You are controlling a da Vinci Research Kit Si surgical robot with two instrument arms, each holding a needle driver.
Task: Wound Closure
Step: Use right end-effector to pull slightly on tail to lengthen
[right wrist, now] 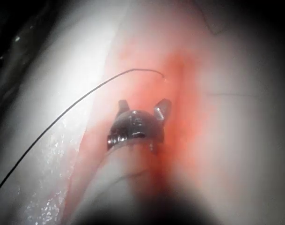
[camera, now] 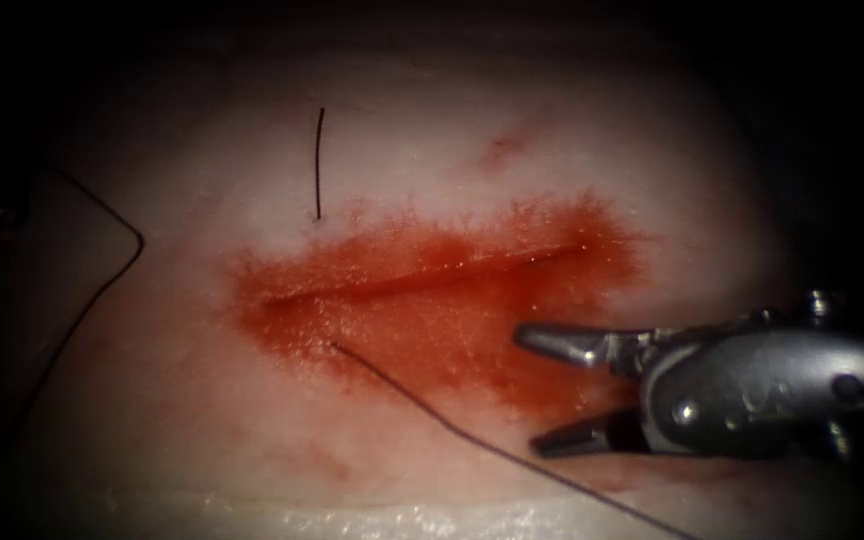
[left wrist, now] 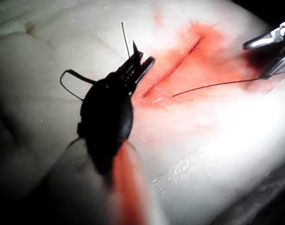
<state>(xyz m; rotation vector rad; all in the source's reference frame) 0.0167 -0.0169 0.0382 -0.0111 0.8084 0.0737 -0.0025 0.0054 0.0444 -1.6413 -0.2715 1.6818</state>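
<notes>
The tissue [camera: 202, 420] carries a long cut [camera: 422, 272] ringed by red fluid [camera: 432, 330]. Near the cut's left end, thread [camera: 472, 435] leaves the tissue on the near side and trails off to the lower right. A short thread end [camera: 319, 160] stands up on the far side. My right tool [camera: 530, 390] hovers near the cut's right end on its near side, jaws open, holding nothing. It also appears in the right wrist view [right wrist: 143, 105]. My left tool [left wrist: 143, 51] is a dark shape well off to the left of the cut, jaws slightly open and holding nothing. I cannot tell where the needle is.
A slack bend of thread [camera: 137, 245] lies on pale tissue far to the left of the cut. A faint red smear [camera: 502, 148] marks the far side. The tissue's glistening near edge [camera: 402, 515] runs along the front.
</notes>
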